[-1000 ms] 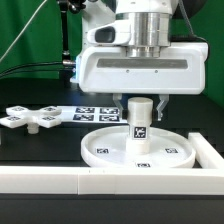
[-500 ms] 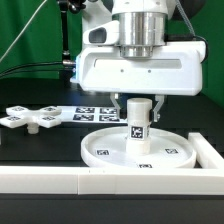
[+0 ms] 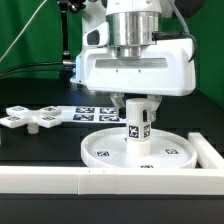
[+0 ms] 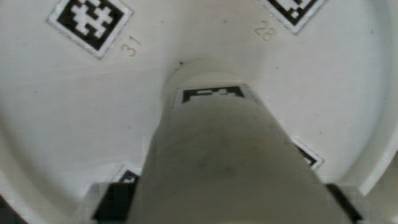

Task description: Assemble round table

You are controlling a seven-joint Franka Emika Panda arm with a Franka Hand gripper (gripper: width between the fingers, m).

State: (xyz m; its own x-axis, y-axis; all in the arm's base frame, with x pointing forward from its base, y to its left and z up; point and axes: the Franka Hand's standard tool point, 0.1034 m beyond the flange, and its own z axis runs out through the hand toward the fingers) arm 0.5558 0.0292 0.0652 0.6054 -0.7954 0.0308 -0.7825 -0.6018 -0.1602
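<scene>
The large rimmed round disc (image 3: pixel 100 150) lies flat on the black table in the exterior view. The short thick post (image 3: pixel 138 130) stands upright at its middle, with a square tag facing the camera. My gripper (image 3: pixel 138 103) comes straight down over the post, its two fingers pressed on either side of the post's top. In the wrist view the post (image 4: pixel 222 140) fills the middle, with the dark fingers (image 4: pixel 118 198) at its sides and the tagged disc (image 4: pixel 196 35) beneath. The flat cross-shaped piece (image 3: pixel 30 117) lies apart at the exterior view's left.
The marker board (image 3: pixel 92 113) lies behind the disc. The long white border wall (image 3: pixel 60 180) runs along the front and turns up at the exterior view's right (image 3: pixel 208 150). A green backdrop stands behind.
My gripper has turned about its vertical axis while holding the post; its body now looks narrower and shifted toward the exterior view's left. The post's tag has turned slightly with it.
</scene>
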